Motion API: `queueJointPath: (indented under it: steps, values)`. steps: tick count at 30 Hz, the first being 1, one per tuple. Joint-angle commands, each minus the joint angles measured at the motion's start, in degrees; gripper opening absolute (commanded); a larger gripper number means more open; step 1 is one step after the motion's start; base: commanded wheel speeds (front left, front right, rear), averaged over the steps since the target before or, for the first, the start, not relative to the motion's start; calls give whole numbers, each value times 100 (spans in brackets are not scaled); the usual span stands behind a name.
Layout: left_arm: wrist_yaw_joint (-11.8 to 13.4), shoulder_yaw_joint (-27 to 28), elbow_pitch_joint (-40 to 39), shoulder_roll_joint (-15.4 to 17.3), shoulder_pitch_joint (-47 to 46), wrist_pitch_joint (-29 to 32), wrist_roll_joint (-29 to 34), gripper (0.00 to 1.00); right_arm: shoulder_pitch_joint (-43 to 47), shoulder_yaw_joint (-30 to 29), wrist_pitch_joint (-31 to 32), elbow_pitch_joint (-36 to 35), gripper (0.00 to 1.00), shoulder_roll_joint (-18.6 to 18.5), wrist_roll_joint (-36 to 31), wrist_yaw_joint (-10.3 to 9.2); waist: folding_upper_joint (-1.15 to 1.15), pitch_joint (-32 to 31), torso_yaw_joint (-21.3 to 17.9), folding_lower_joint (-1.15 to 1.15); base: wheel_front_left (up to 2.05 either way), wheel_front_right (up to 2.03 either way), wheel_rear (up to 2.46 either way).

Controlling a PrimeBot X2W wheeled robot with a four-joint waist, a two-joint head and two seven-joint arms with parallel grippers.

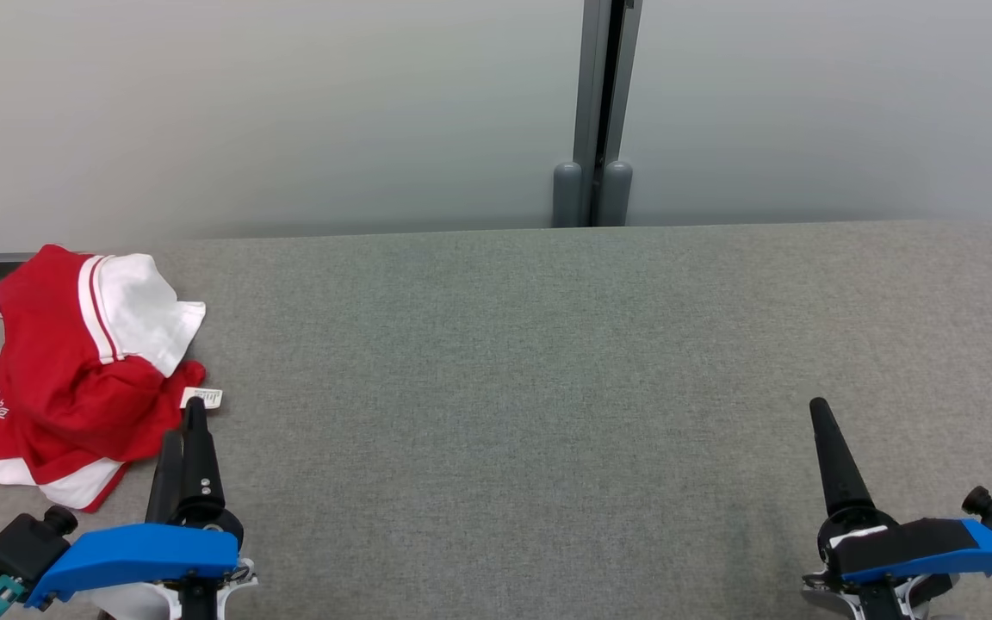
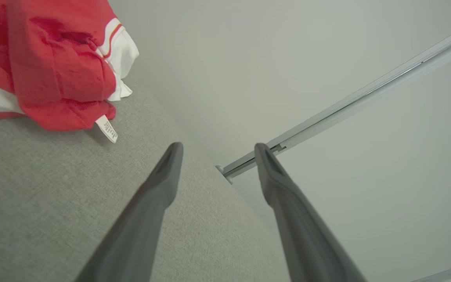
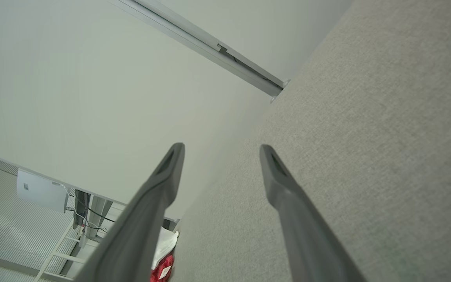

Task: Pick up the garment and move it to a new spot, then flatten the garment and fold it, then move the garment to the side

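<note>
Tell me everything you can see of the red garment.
The garment is red cloth with white panels, striped trim and small white lettering. It lies crumpled in a loose heap at the left end of the grey fabric-covered table. A small white label sticks out of its right side onto the table. The open left gripper is close by that label, apart from the cloth.

garment | red-white, crumpled heap | tabletop's far-left edge, seemingly unfolded
</note>
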Motion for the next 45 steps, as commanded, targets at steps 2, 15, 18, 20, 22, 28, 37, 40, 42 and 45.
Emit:
queueJointPath:
  steps: [2, 15, 18, 20, 22, 28, 37, 40, 42, 45]
  values:
    - [29, -48, -134, 51, -154, -75, 375, 100, -150, 33, -74, -111, 100, -38, -291, 26, 0, -2, 6, 0, 0, 0, 0]
    - [147, -259, -180, 61, -88, -316, 1869, 100, -144, 148, -314, -122, 100, -45, -1561, 29, 0, -18, 40, 0, 0, 0, 0]
    - [183, -320, -171, 73, -81, -366, 2165, 100, -141, 183, -361, -112, 100, -47, -1865, 30, 0, -20, 48, 0, 0, 0, 0]
    - [197, -359, -160, 86, -81, -397, 2343, 100, -141, 199, -396, -116, 100, -48, -2020, 30, 0, -19, 54, 0, 0, 0, 0]
    - [218, -406, -153, 105, -84, -429, 2508, 100, -139, 211, -427, -107, 100, -49, -2183, 31, 0, -18, 61, 0, 0, 0, 0]
    - [313, -525, -120, 174, -59, -526, 2991, 100, -126, 222, -524, -105, 100, -52, -2738, 32, 0, -26, 84, 0, 0, 0, 0]
    - [485, -715, -28, 257, -55, -675, 3634, 100, -93, 284, -670, -92, 100, -57, -3481, 30, 0, -37, 124, 0, 0, 0, 0]
    - [532, -772, -20, 275, -52, -714, 3799, 100, -89, 293, -714, -95, 100, -58, -3661, 28, 0, -35, 135, 0, 0, 0, 0]
    - [555, -807, -5, 289, -55, -735, 3903, 100, -85, 299, -733, -92, 100, -59, -3787, 28, 0, -35, 144, 0, 0, 0, 0]
    - [588, -850, 21, 313, -62, -779, 4058, 100, -96, 298, -777, -79, 100, -60, -3956, 28, 0, -40, 157, 0, 0, 0, 0]
